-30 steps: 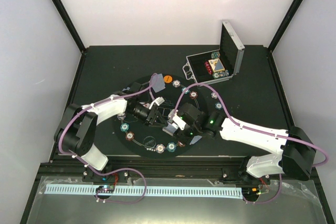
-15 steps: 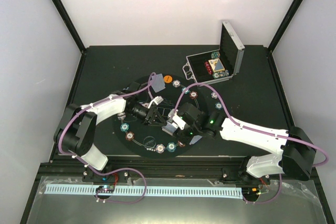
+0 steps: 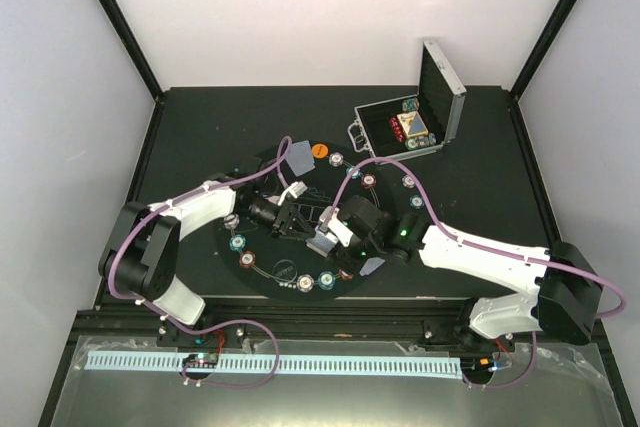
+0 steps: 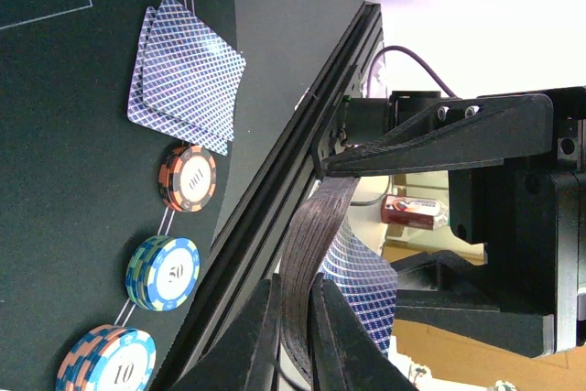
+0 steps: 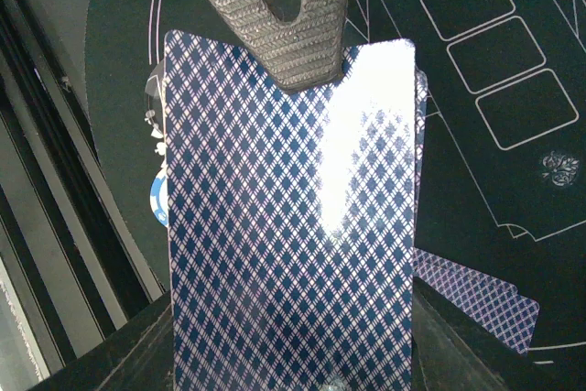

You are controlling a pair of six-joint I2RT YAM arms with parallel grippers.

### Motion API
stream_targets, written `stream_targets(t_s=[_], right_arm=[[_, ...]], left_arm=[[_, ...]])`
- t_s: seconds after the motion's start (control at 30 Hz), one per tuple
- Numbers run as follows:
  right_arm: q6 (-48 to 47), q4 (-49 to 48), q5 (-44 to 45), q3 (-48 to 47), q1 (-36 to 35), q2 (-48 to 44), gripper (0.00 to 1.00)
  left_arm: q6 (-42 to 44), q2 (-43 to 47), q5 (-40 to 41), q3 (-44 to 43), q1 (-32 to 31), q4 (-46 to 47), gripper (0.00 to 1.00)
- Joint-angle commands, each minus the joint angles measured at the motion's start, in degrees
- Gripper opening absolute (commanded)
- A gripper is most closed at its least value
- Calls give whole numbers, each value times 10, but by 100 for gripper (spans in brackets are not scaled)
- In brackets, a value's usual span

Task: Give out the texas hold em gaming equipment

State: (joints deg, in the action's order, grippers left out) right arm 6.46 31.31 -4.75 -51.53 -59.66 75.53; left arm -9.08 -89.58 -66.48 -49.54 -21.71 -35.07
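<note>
My right gripper (image 3: pixel 337 239) (image 5: pixel 293 354) is shut on a deck of blue-backed playing cards (image 5: pixel 275 254), one finger at each long side. My left gripper (image 3: pixel 303 221) (image 4: pixel 302 295) is shut on the far end of those cards, which show edge-on and bent (image 4: pixel 316 235) between its fingers. Both grippers meet above the middle of the round black mat (image 3: pixel 270 277). On the mat lie two dealt cards (image 4: pixel 188 75) next to a red-brown chip (image 4: pixel 188 178), a teal chip (image 4: pixel 163 272) and another chip stack (image 4: pixel 110 363). An orange disc (image 3: pixel 319 151) sits at the mat's far edge.
The silver case (image 3: pixel 410 127) stands open at the back right with chips inside. Small chip stacks ring the mat's edge, for instance at the far side (image 3: pixel 338 159) and near side (image 3: pixel 325 282). More dealt cards (image 3: pixel 297 157) (image 5: pixel 476 295) lie on the mat. A black rail (image 4: pixel 293 162) runs along the table's near edge.
My left gripper's jaws have closed onto the end of the cards held by the right gripper. Both arms have stayed nearly in place.
</note>
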Motion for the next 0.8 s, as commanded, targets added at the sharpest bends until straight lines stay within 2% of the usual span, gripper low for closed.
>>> stream_targets(t_s=[0.0, 0.23, 0.43, 0.77], right_arm=[[11, 1, 13, 9, 1, -14, 56], [10, 1, 14, 8, 1, -13, 56], [10, 0, 13, 9, 1, -13, 56], [10, -2, 12, 8, 1, -10, 55]], left_arm=[[4, 14, -17, 8, 6, -2, 12], [13, 15, -9, 5, 7, -15, 13], [16, 20, -4, 7, 7, -22, 22], [13, 16, -21, 11, 6, -18, 22]])
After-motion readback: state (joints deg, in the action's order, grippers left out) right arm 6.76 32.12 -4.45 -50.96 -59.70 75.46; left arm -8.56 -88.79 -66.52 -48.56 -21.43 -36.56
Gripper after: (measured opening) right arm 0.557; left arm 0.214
